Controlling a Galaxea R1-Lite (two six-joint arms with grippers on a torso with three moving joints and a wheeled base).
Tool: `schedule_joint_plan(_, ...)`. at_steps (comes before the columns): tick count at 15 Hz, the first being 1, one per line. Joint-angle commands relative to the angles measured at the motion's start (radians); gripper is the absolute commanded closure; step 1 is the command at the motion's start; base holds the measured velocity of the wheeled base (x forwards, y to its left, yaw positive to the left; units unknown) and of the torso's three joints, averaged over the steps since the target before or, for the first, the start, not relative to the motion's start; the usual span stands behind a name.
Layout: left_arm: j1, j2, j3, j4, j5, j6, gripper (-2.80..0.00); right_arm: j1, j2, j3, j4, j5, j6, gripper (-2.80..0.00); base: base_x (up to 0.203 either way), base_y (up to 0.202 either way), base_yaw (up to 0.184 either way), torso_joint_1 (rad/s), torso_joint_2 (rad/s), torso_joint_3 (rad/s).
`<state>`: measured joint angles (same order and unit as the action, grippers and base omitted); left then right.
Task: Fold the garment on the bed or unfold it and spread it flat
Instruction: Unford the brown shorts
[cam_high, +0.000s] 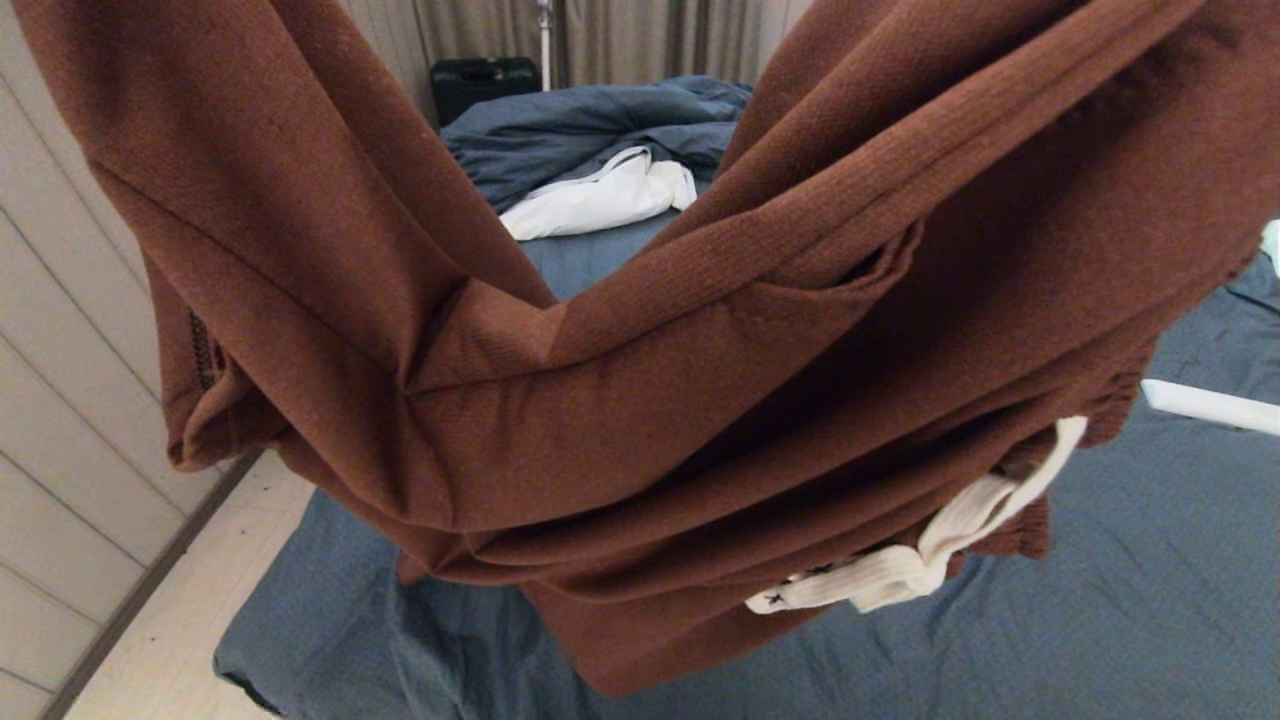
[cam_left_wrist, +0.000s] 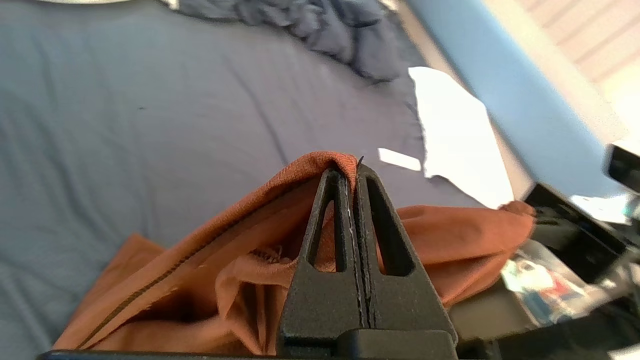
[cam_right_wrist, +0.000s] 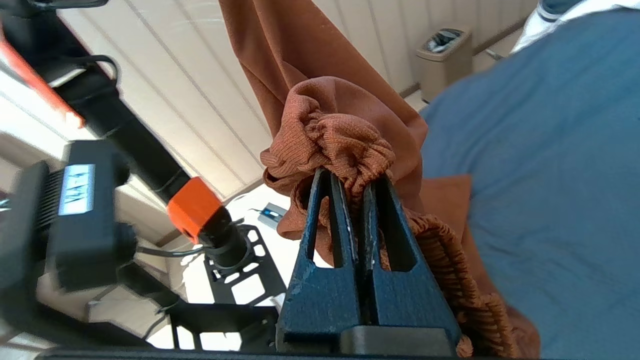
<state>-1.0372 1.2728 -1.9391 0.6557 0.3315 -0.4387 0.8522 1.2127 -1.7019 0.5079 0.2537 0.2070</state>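
Both claws, left (cam_left_wrist: 351, 172) and right (cam_right_wrist: 357, 182), pinch the shorts (cam_high: 640, 330) aloft.

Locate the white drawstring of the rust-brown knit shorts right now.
In the head view, the white drawstring dangles at lower right from the rust-brown knit shorts, which hang lifted above the slate-blue bed sheet.
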Motion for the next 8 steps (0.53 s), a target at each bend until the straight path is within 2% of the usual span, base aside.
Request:
schedule_joint_plan(1,-0.034,-0.018,-0.001,0.001,0.003,-0.003,0.00,0.010,-0.021,-0.002,0.004,0.014,0.002,0.00,0.000,0.000,0.000,0.000,0.00,0.000)
schedule_joint_plan(5,-0.073,-0.014,-0.001,-0.026,-0.005,0.022,0.00,0.013,-0.024,0.001,0.006,0.058,0.003,0.00,0.000,0.000,0.000,0.000,0.00,0.000)
schedule_joint_plan(8,-0.115,-0.019,-0.001,-0.030,-0.084,0.037,0.00,0.056,-0.025,-0.009,0.009,0.090,0.005,0.00,0.000,0.000,0.000,0.000,0.00,0.000)
